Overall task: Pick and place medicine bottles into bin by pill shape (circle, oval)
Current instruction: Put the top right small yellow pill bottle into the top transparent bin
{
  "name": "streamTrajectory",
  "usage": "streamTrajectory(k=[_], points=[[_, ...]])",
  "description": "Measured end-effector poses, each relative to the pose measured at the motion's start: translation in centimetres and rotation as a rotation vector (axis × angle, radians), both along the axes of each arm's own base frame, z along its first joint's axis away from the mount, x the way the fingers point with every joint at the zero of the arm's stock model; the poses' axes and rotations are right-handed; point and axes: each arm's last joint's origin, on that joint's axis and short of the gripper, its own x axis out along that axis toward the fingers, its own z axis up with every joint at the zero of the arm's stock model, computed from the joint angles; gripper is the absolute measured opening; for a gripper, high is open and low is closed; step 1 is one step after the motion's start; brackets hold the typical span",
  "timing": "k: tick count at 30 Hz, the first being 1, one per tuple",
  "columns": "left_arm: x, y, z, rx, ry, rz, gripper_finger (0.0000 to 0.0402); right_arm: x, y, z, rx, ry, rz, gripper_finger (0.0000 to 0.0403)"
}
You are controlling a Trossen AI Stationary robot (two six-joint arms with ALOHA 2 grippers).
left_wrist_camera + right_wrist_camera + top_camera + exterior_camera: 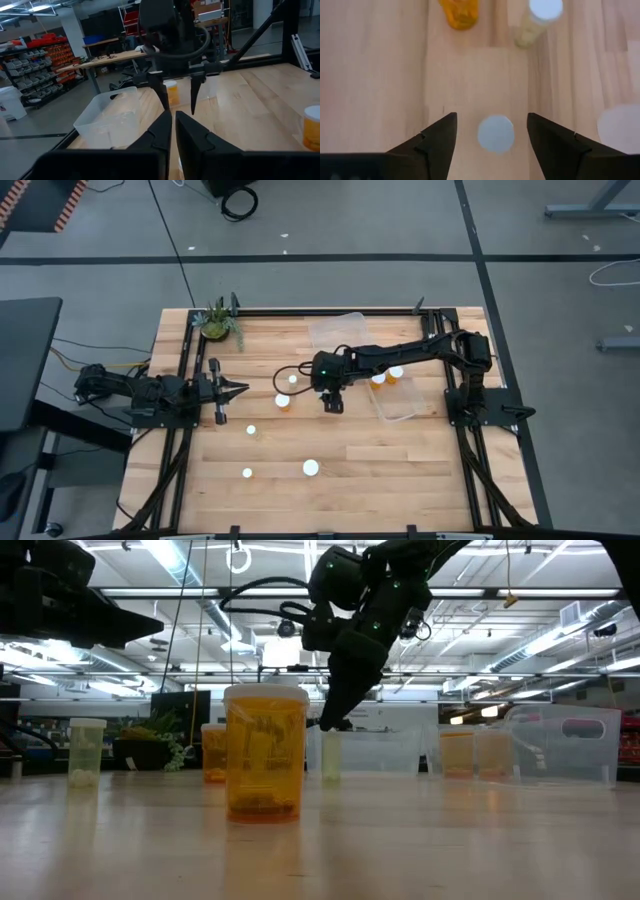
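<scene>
Small bottles (283, 401) of amber-orange plastic with round white caps, a few paler and yellowish; from straight above, mostly just white dots. Seven counted in the high view: five loose on the desk (420, 480), spread from left of centre down to lower centre, and two inside the clear bin (410, 408) right of centre. Second bin (335, 330), also clear, at upper centre. Two bins, two arms, one plant (218, 323) at the desk's upper left.

Right hand (332, 402) at frame centre, reached in from the right side, fingers (437, 137) spread apart and clamped on nothing. Left hand (232, 388) at the left, fingers together, holding nothing.

Seen only in the right wrist view: a white cap (496, 134) straight below the right hand, between the two spread fingers and touching neither. Hidden under that hand in the high view, so likely an eighth bottle.

Seen only in the low view: heights and widths. Wide bottle (264, 752) nearest, amber and see-through; pale bottle (86, 752) at far left; a slim pale one below the hanging right hand. Pill shape too blurred to tell.

Left wrist view: right hand level-on, fingers apart, an amber bottle behind them.
</scene>
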Motion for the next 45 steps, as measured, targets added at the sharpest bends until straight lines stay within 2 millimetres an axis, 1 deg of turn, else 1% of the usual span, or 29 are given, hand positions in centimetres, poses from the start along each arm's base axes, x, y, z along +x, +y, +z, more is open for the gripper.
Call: streamTrajectory(k=[4, 8, 12, 16, 19, 23, 29, 38, 42, 45], points=[[0.0, 0.0, 0.0, 0.000, 0.000, 0.000, 0.0039, 0.4, 0.5, 0.2, -0.008, -0.043, 0.059, 0.0254], [0.0, 0.0, 0.0, 0.000, 0.000, 0.000, 0.0039, 0.7, 1.0, 0.2, -0.056, -0.084, 0.111, 0.0272], [0.0, 0.0, 0.0, 0.000, 0.000, 0.000, 0.0033, 0.4, 0.7, -0.4, -0.091, -0.073, 0.093, 0.0285], [0.0, 0.0, 0.0, 0.000, 0.000, 0.000, 0.0028, -0.3, 0.3, -1.8, -0.092, -0.036, 0.079, 0.0287], [0.0, 0.0, 0.0, 0.000, 0.000, 0.000, 0.0028, -0.4, 0.4, -2.0, -0.091, -0.035, 0.082, 0.0284], [0.0, 0.0, 0.0, 0.000, 0.000, 0.000, 0.0034, -0.4, 0.4, -2.0, -0.093, -0.035, 0.088, 0.0264], [0.0, 0.0, 0.0, 0.000, 0.000, 0.000, 0.0039, -0.4, 0.1, -2.0, -0.087, -0.034, 0.080, 0.0220], [0.0, 0.0, 0.0, 0.000, 0.000, 0.000, 0.0028, -0.5, -0.2, -2.0, -0.070, -0.026, 0.048, 0.0163], [0.0, 0.0, 0.0, 0.000, 0.000, 0.000, 0.0032, -0.6, -0.5, -2.0, -0.063, -0.013, 0.027, 0.0143], [0.0, 0.0, 0.0, 0.000, 0.000, 0.000, 0.0037, -0.7, -0.7, -1.8, -0.072, 0.007, 0.014, 0.0135]])
